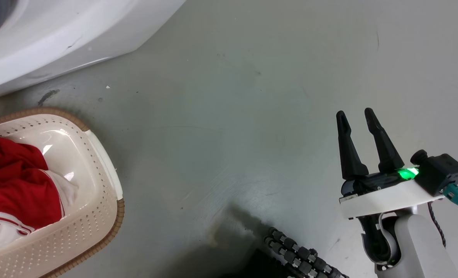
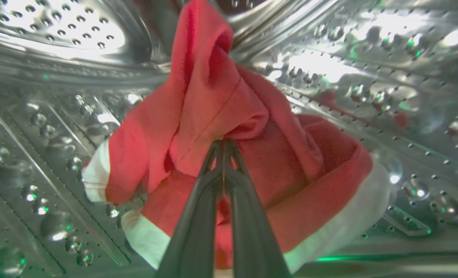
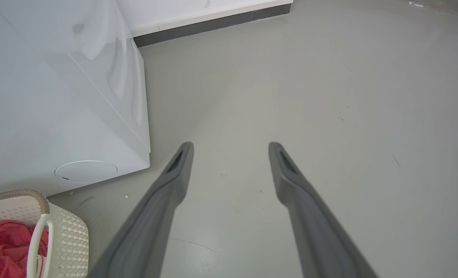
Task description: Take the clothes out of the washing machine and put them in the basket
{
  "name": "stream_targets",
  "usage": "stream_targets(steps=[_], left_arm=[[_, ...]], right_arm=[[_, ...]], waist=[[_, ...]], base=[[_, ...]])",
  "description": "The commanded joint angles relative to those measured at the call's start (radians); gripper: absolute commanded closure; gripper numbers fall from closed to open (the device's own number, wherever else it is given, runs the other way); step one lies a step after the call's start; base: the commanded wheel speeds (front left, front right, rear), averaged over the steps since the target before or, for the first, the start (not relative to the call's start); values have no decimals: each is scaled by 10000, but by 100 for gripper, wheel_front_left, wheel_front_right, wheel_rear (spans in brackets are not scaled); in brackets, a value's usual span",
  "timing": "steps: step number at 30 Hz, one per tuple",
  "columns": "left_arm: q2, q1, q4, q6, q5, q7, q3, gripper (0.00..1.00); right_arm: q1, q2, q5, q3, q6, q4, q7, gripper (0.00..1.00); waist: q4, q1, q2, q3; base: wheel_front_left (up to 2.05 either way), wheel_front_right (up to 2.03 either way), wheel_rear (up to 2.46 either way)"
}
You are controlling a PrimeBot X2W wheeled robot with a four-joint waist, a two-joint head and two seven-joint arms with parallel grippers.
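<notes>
Head view: red clothes point(image 1: 16, 185) lie in the basket point(image 1: 92, 226) near the washing machine point(image 1: 59, 34) — the right gripper point(image 1: 355, 112) hangs over the floor point(image 1: 252, 116), fingers apart, empty. Left wrist view: the left gripper point(image 2: 223, 143) has its fingers pressed together on a fold of a red garment point(image 2: 213, 96) inside the drum point(image 2: 59, 31). Right wrist view: the right gripper spreads wide — nothing between.

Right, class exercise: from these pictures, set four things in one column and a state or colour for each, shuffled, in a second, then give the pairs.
1. left claw
2. right claw
3. basket
4. washing machine

A. open above the floor
B. white casing
C. cream, with red clothes inside
D. shut on a red garment in the drum

Pairs: 1-D, 2-A, 3-C, 4-B.
</notes>
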Motion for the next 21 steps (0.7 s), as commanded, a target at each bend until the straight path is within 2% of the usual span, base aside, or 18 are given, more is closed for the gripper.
stream_targets(steps=[1,10,20,21], left_arm=[[87,217,-112,21,-12,-275,66,100],[575,888,-637,72,-186,-2250,501,100],[464,2553,-708,-130,-600,-4969,865,100],[410,2932,-765,-156,-655,-5504,906,100]], right_arm=[[-156,6,-18,11,-7,12,-17,0],[-393,7,-17,98,-7,86,-17,0],[-388,4,-328,-295,-7,63,-17,0],[-321,2,-422,-385,-7,54,-17,0]], waist=[[-3,-1,0,-25],[-36,-1,0,-178],[485,-1,0,-904],[598,-1,0,-1093]], base=[[0,0,0],[0,0,0],[0,0,0],[0,0,0]])
